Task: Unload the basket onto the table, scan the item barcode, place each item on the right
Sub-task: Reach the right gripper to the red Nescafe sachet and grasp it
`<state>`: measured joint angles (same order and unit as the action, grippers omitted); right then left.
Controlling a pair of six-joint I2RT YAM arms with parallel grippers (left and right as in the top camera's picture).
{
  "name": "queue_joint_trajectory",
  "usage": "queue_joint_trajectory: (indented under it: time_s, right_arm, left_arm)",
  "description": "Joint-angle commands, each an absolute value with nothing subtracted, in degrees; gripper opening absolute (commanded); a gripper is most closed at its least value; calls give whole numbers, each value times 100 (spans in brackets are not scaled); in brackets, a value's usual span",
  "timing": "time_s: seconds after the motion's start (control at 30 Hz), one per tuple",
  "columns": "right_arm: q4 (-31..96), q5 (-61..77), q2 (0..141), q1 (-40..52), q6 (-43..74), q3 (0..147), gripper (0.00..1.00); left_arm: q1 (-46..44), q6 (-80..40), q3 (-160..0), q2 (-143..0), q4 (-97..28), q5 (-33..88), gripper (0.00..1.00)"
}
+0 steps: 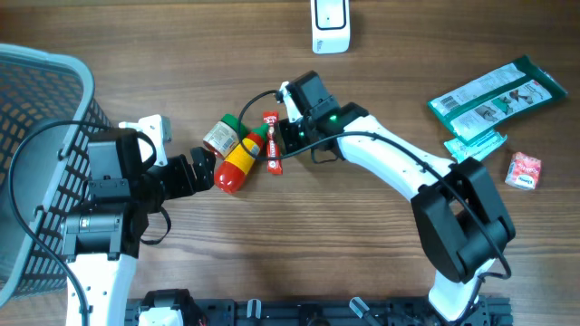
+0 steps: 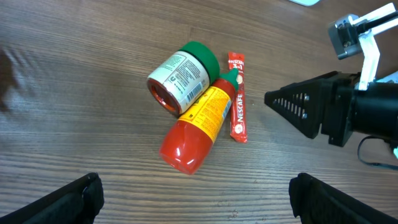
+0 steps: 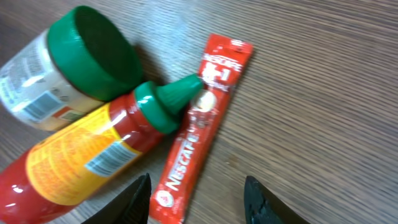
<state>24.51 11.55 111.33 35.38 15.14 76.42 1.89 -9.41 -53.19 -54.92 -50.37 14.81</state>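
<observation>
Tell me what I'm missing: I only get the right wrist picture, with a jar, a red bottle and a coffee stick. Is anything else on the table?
Observer: Yes. From overhead, a white scanner stands at the far edge of the table.
Operator: Where is the other arm?
Observer: The left gripper is wide open and empty, facing the bottle from its red base end.
Operator: Anything off to the sides?
Observer: A grey basket sits at the table's left edge.
</observation>
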Motion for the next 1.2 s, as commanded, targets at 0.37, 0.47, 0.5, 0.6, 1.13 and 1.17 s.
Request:
queue_joint_trajectory:
  time_s: [0.37,0.47,0.5,0.6,1.13,1.17]
  right_arm:
    - [1975,799,11708,3907,1505,7669,41]
    - [1929,296,11795,4051,1496,7669,40]
    - [1903,211,11845,4066,1500,7669,40]
    - [1785,130,11961,4066,1498,7669,40]
    - [1678,-298,12324,4064,1461,7669,24]
    - [1739,-434,12328,4064,1459,7669,20]
  left_arm:
    - [189,-829,-5325,-5498,-5024,1448,100]
    - [189,-829,-5325,-5498,-5024,1448,100]
    - [189,-829,-5325,-5498,-5024,1448,100]
    - [189,-827,-5325,-5498,-5024,1448,100]
    - [189,-829,-5325,-5498,-5024,1448,100]
    - [189,-829,-5325,-5498,-5024,1448,100]
